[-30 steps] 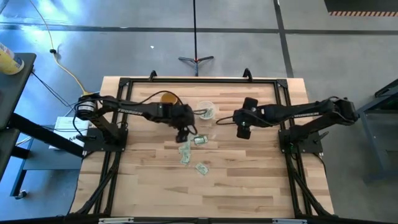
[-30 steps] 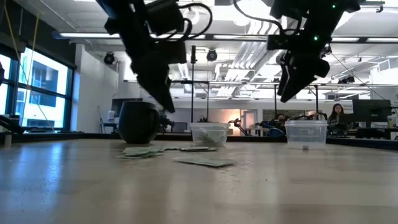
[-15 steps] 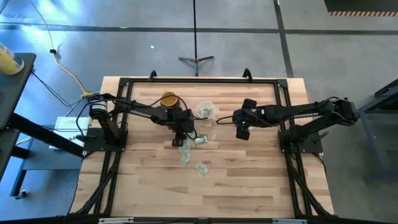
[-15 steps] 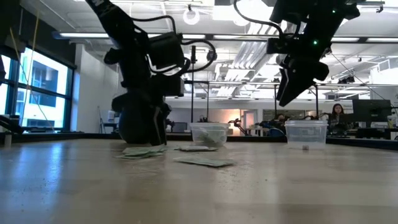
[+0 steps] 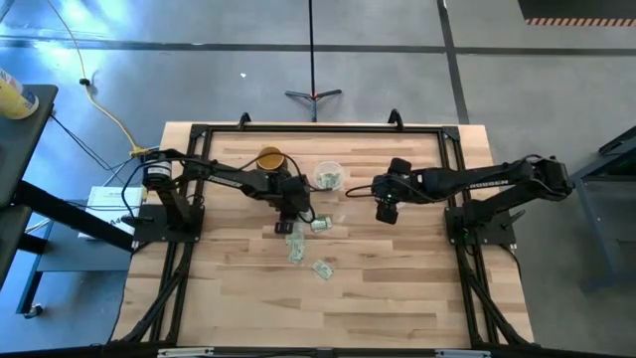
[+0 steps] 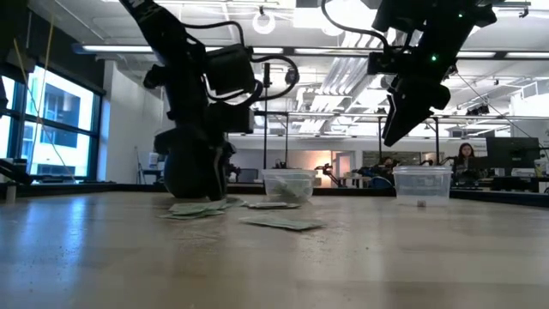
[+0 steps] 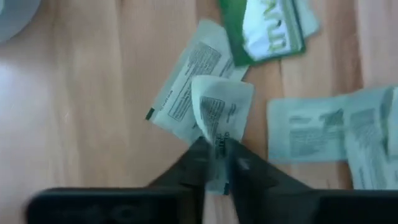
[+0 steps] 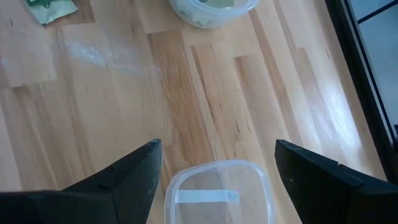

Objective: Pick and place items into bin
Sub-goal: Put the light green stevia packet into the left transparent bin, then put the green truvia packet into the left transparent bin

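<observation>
Several pale-green-and-white slips lie flat on the wooden table [image 5: 397,288] near its middle [image 5: 295,246], also in the left wrist view [image 7: 311,137] and the low view [image 6: 279,222]. The bin [image 5: 328,176], a clear shallow bowl, holds a few slips; it also shows in the low view [image 6: 289,184] and the right wrist view [image 8: 211,9]. My left gripper [image 5: 286,225] is down at the table, shut on one slip [image 7: 219,109]. My right gripper [image 5: 386,211] hangs open and empty above the small clear cup [image 8: 217,193], right of the bin. My left gripper pinches one slip by its edge [image 7: 217,146] between its two fingertips [image 7: 194,167]. The fingers come from above, pointing down. The slip bends up and curls between them, over another slip [image 7: 183,90] that lies flat. I cannot tell whether it is clear of the table.
A yellow mug [image 5: 269,159] stands left of the bin, just beyond my left gripper; it looks dark in the low view [image 6: 178,167]. The small clear cup [image 6: 422,184] stands right of the bin. A green-printed slip [image 7: 267,25] lies near the others.
My left gripper has gone down from above the table to the slips and a little toward the near edge, away from the bin. In the last half second it has stayed there.
</observation>
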Motion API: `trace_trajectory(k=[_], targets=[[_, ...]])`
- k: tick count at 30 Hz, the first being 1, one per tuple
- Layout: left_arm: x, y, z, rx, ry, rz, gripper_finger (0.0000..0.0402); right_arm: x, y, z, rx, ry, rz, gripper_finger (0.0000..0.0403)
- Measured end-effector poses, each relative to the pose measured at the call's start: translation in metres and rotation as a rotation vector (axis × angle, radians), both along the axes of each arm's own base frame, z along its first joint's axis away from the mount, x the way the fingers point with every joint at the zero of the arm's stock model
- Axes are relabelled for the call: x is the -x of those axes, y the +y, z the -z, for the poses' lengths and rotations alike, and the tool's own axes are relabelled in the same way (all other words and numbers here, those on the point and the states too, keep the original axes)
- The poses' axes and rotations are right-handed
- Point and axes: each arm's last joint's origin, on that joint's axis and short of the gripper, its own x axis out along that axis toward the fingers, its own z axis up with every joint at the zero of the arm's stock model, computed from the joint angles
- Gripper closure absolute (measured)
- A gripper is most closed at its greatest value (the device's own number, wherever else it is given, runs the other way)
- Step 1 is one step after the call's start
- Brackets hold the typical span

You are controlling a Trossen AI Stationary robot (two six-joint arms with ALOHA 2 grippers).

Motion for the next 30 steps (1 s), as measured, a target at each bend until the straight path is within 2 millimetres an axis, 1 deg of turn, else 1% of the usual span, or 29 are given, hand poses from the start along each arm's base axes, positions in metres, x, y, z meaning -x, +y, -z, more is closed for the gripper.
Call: trace_trajectory(k=[3, 4, 6, 9, 11, 13, 15, 17, 20, 22, 24, 25, 27, 30], targets=[[-0.002, 0.002, -0.010, -0.061, 0.038, -0.020, 0.0373, 0.000, 0.000, 0.000, -0.003, -0.003, 0.009, 0.0100], [-0.003, 0.003, -0.016, -0.079, 0.046, -0.026, 0.0380, 0.000, 0.000, 0.000, -0.006, -0.004, 0.014, 0.0100], [-0.009, 0.005, -0.033, -0.093, 0.056, -0.033, 0.0378, 0.001, 0.000, 0.000, -0.010, -0.002, 0.025, 0.0100], [-0.016, 0.006, -0.057, -0.103, 0.076, -0.036, 0.0350, 0.002, 0.000, 0.001, -0.007, 0.007, 0.028, 0.0100], [-0.029, 0.008, -0.077, -0.127, -0.013, -0.024, 0.0342, 0.002, 0.000, 0.001, 0.002, 0.013, 0.032, 0.0100], [-0.039, 0.013, -0.091, -0.161, -0.113, 0.000, 0.0354, 0.002, -0.001, 0.001, 0.009, 0.014, 0.036, 0.0100], [-0.048, 0.022, -0.098, -0.200, -0.192, 0.015, 0.0375, 0.002, -0.001, 0.001, 0.014, 0.016, 0.041, 0.0100], [-0.053, 0.038, -0.099, -0.235, -0.237, 0.007, 0.0381, 0.003, -0.001, 0.001, 0.009, 0.021, 0.050, 0.0100], [-0.054, 0.063, -0.089, -0.262, -0.230, -0.030, 0.0375, 0.005, -0.001, 0.002, 0.004, 0.038, 0.061, 0.0100], [-0.055, 0.080, -0.080, -0.266, -0.233, -0.070, 0.0348, 0.006, 0.000, 0.002, 0.014, 0.046, 0.063, 0.0100], [-0.056, 0.092, -0.071, -0.249, -0.238, -0.090, 0.0308, 0.006, 0.000, 0.002, 0.015, 0.048, 0.061, 0.0100], [-0.057, 0.096, -0.067, -0.231, -0.239, -0.099, 0.0288, 0.006, 0.000, 0.002, 0.016, 0.051, 0.061, 0.0100], [-0.056, 0.096, -0.061, -0.177, -0.220, -0.120, 0.0252, 0.007, 0.001, 0.003, 0.015, 0.059, 0.062, 0.0100], [-0.056, 0.087, -0.059, -0.120, -0.198, -0.119, 0.0213, 0.008, 0.001, 0.003, 0.014, 0.073, 0.062, 0.0100]])
